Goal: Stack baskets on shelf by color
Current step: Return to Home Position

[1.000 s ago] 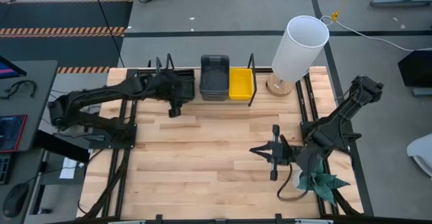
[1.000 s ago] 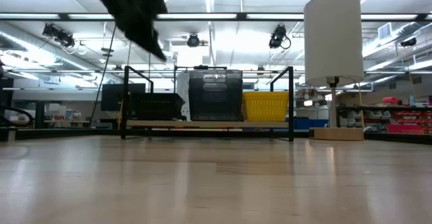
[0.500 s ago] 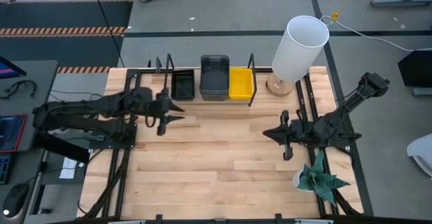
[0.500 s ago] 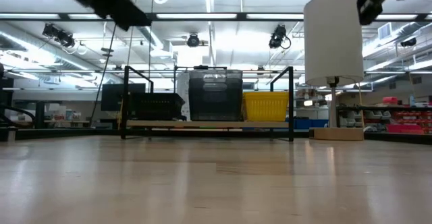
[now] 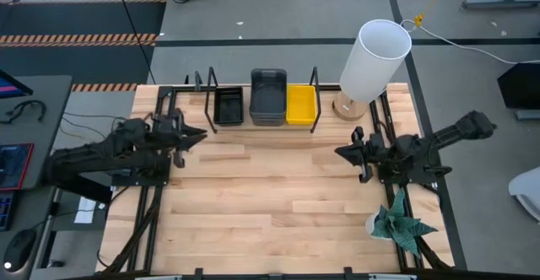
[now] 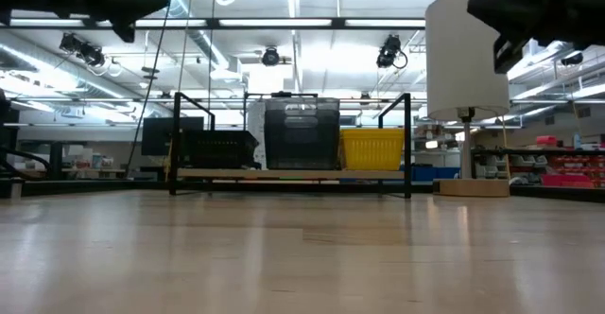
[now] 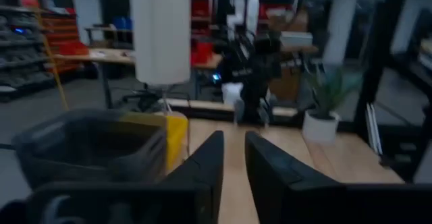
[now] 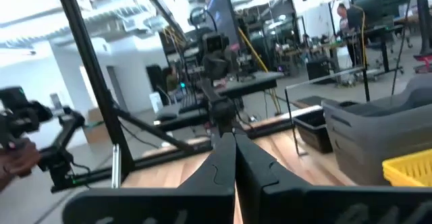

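On the shelf at the table's far edge stand a black mesh basket, dark grey baskets and a yellow basket, side by side on its board. The low view shows the grey stack tallest, with the black mesh and yellow lower. My left gripper hovers near the table's left edge, on the near side of the shelf's left end; a narrow gap shows between its fingers. My right gripper hovers at the right side, shut and holding nothing.
A tall white lamp stands at the far right corner beside the shelf. A small potted plant sits at the near right. Black metal frames run along both table sides. The wooden tabletop lies between the arms.
My left gripper has drawn back from the black mesh basket toward the table's left edge. My right gripper has moved from the near right toward the far edge and a little to the right. The baskets have stayed where they were.
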`<state>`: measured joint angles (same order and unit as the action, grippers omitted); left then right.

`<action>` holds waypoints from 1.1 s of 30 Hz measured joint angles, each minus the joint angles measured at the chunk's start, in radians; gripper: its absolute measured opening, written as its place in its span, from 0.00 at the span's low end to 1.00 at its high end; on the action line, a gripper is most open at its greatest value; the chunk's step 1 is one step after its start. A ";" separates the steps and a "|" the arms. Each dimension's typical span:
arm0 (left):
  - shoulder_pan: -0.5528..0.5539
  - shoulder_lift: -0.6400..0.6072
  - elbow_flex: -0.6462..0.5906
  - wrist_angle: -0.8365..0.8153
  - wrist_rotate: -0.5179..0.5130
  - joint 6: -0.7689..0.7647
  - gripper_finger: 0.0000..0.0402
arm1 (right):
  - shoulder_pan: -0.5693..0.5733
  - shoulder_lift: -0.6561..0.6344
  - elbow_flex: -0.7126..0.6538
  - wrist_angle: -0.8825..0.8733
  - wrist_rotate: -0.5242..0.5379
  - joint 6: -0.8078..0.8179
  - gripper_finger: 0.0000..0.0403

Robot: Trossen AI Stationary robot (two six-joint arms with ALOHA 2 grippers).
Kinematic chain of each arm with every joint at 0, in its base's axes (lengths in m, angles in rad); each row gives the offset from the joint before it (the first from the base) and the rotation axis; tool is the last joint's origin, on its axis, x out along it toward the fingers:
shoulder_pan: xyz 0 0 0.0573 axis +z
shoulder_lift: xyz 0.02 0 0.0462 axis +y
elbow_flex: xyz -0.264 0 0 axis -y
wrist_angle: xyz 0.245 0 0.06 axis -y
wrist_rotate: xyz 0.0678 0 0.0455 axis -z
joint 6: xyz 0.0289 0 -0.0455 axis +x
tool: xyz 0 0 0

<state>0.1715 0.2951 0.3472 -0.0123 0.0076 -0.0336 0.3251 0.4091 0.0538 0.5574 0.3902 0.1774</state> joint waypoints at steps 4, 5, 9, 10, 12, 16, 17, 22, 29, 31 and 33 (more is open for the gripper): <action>0.036 -0.108 -0.035 -0.069 0.015 -0.033 0.09 | -0.103 -0.059 -0.014 -0.005 -0.113 0.013 0.00; 0.038 -0.132 -0.046 -0.081 0.015 -0.035 0.06 | -0.124 -0.070 -0.015 -0.007 -0.129 0.009 0.00; 0.039 -0.229 -0.102 -0.113 0.015 -0.035 0.01 | -0.191 -0.107 -0.015 -0.013 -0.217 -0.012 0.00; 0.039 -0.251 -0.117 -0.114 0.015 -0.034 0.02 | -0.202 -0.119 -0.015 -0.018 -0.244 -0.015 0.00; 0.039 -0.293 -0.142 -0.112 0.015 -0.034 0.03 | -0.218 -0.142 -0.015 -0.030 -0.267 -0.025 0.01; 0.037 -0.288 -0.185 -0.105 0.015 -0.029 0.04 | -0.232 -0.165 -0.015 -0.107 -0.248 -0.053 0.02; 0.037 -0.289 -0.200 -0.088 0.015 -0.027 0.03 | -0.232 -0.164 -0.015 -0.142 -0.240 -0.055 0.02; 0.037 -0.291 -0.257 -0.038 0.016 -0.025 0.01 | -0.231 -0.154 -0.015 -0.270 -0.151 -0.036 0.02; 0.021 -0.291 -0.339 0.091 0.123 -0.065 0.02 | -0.231 -0.150 -0.015 -0.267 -0.112 0.084 0.03; 0.004 -0.287 -0.339 0.117 0.181 -0.048 0.01 | -0.231 -0.150 -0.015 -0.267 -0.114 0.090 0.03; -0.016 -0.286 -0.339 0.117 0.228 -0.036 0.01 | -0.231 -0.149 -0.015 -0.267 -0.114 0.065 0.03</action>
<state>0.1552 0.0096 0.0086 0.1048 0.2352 -0.0699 0.0937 0.2596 0.0383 0.2909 0.2760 0.2424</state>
